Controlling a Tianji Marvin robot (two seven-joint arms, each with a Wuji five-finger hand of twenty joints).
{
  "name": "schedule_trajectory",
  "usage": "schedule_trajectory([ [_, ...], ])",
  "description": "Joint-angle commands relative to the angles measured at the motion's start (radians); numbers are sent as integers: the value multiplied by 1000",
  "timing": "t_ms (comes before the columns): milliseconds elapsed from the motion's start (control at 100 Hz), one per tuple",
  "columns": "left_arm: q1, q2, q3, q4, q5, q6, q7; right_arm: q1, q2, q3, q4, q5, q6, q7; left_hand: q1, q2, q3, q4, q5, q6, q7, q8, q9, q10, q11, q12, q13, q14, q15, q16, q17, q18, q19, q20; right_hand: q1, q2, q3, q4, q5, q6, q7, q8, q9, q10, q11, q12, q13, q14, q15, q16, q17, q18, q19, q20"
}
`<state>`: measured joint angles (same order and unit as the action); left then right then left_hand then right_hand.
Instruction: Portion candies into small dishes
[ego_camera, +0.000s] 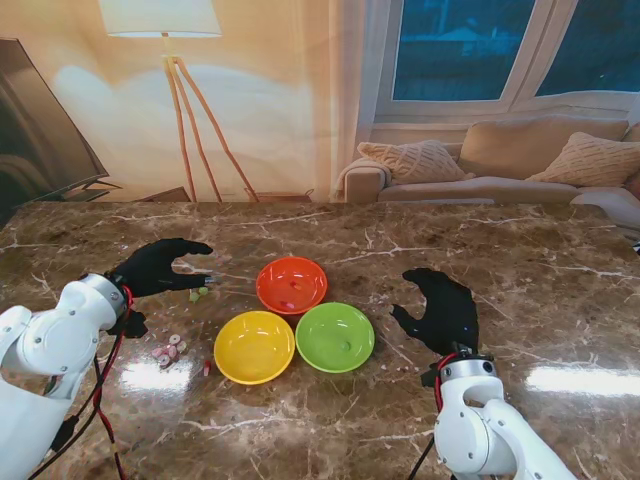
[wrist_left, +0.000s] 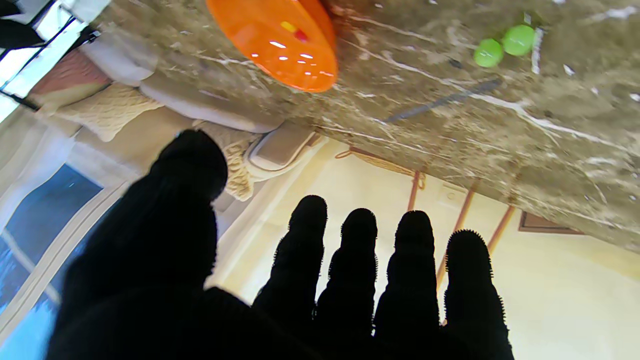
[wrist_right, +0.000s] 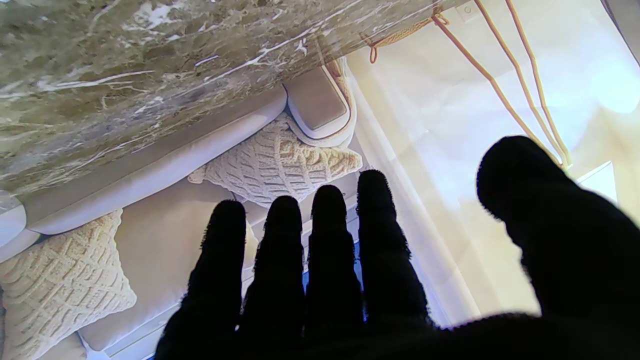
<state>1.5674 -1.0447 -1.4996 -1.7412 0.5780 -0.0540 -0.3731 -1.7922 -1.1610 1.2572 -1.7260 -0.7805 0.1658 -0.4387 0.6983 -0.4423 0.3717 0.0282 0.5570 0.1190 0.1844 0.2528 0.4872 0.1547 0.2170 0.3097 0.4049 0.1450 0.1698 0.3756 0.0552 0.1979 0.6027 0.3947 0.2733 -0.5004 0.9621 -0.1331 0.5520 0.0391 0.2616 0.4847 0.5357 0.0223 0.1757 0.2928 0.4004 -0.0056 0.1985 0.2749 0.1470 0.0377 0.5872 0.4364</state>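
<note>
From the stand's view, three bowls cluster mid-table, taking the orange bowl (ego_camera: 291, 284) as landmark: the yellow bowl (ego_camera: 254, 346) and green bowl (ego_camera: 335, 337) sit nearer to me, touching. Loose candies (ego_camera: 170, 350) lie left of it, so the left hand (ego_camera: 160, 267) hovers there, fingers apart and empty. The right hand (ego_camera: 441, 310), also spread and empty, waits right of it.

The left wrist view shows two green candies (wrist_left: 504, 46) near the orange bowl (wrist_left: 274, 42), which holds a few pieces.

The right wrist view shows bare marble table (wrist_right: 125, 80), a sofa, pillows and a lamp beyond the spread fingers (wrist_right: 330, 250).

Bare surface (ego_camera: 480, 240) lies beyond the right hand (ego_camera: 441, 310); three bowls (ego_camera: 291, 284) crowd its thumb side.
</note>
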Motion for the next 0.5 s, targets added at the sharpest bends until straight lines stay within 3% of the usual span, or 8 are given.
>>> schedule_trajectory([
  [0,-29,11,8,38,10,-9,-14,-9,-4,4,10,8,0,6,40,-93,105,-55,-6,-36,22,17,9,-44,24,43,27,-3,31,44,-1,1,45,57,-26,-14,2,37,-16,-22,-3,-12,3,-11,-17,-14,29,-6,-13,-4,0,8,-2,-9],
  [140,-97,19,43,122,60,-34,-29,-7,-6,8,17,17,-5,1,67,-176,208,-88,-17,-68,65,24,0,-73,64,108,26,-7,54,99,-18,-3,35,81,-25,-15,4,36,-14,-24,-2,-12,6,-11,-17,-12,30,-5,-11,-1,1,14,3,-4],
  [230,-143,21,73,187,88,-52,-21,-6,-6,9,19,21,-9,1,73,-195,227,-94,-2,-46,78,25,10,-69,76,121,36,-9,59,108,-16,-5,34,84,-25,-16,5,36,-13,-26,-2,-13,8,-12,-16,-11,28,-5,-10,0,1,16,5,-1],
  [490,-258,19,174,353,129,-39,15,-1,-8,7,22,32,-14,2,35,-179,218,-110,42,-25,108,28,50,-38,114,157,71,7,98,146,-9,23,76,109,-24,-17,6,36,-9,-29,1,-13,8,-12,-17,-8,27,-5,-10,4,2,21,9,6],
])
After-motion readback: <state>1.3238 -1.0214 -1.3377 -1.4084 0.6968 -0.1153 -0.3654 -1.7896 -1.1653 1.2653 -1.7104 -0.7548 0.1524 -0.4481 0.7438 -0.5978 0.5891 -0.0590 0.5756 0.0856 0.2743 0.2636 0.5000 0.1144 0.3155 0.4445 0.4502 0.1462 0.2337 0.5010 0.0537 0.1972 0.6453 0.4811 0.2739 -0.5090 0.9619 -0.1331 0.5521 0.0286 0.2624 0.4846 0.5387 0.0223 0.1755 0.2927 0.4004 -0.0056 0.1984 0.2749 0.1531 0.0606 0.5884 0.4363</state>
